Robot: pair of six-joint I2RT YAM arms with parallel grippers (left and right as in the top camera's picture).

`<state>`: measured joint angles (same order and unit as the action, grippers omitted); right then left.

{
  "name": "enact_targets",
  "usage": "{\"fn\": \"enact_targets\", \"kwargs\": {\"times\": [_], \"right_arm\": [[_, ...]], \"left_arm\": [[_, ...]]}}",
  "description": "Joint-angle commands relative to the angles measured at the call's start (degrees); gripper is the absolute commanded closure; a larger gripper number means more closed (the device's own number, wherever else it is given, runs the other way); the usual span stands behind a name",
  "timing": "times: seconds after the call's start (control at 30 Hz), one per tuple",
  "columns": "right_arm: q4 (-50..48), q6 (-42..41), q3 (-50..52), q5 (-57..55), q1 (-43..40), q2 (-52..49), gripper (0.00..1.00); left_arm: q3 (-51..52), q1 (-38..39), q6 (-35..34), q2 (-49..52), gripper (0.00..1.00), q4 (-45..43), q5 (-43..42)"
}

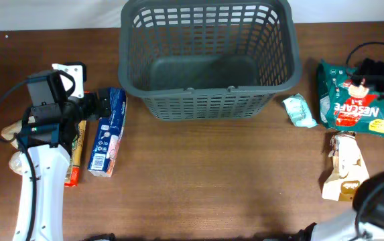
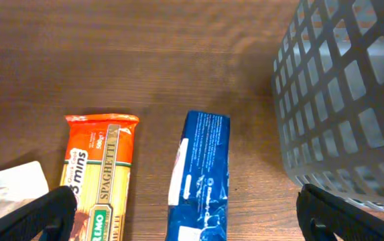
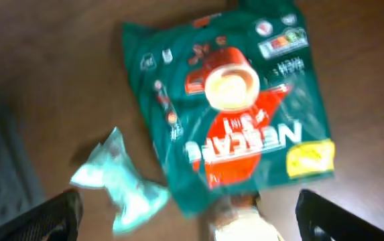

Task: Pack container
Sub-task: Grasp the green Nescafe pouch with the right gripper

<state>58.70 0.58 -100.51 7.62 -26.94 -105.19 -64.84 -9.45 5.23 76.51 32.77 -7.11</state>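
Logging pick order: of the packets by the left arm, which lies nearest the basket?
The blue packet, lying flat close by the basket's wall. The orange spaghetti packet lies on the blue one's other side, farther from the basket.

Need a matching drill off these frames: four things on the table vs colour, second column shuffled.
1. container
2. Nescafe bag
3. spaghetti packet
4. small sachet

A. orange and yellow
B. pale teal
C. dark grey
D. green and red

Pairs: 1-C, 2-D, 3-A, 4-B
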Motion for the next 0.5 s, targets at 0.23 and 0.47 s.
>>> {"fn": "enact_targets", "kwargs": {"times": [0.23,0.47], "right_arm": [[-3.08,9.68,-0.81,-17.94,7.34,-10.32,0.02],[-4.33,5.49,-0.79,-21.77,10.64,-14.53,0.00]], "left_arm": [[-1.01,-0.24,-0.48,0.37,0.01,-0.13,-0.81],[-1.01,-0.24,-0.48,0.37,0.01,-0.13,-0.83]]}}
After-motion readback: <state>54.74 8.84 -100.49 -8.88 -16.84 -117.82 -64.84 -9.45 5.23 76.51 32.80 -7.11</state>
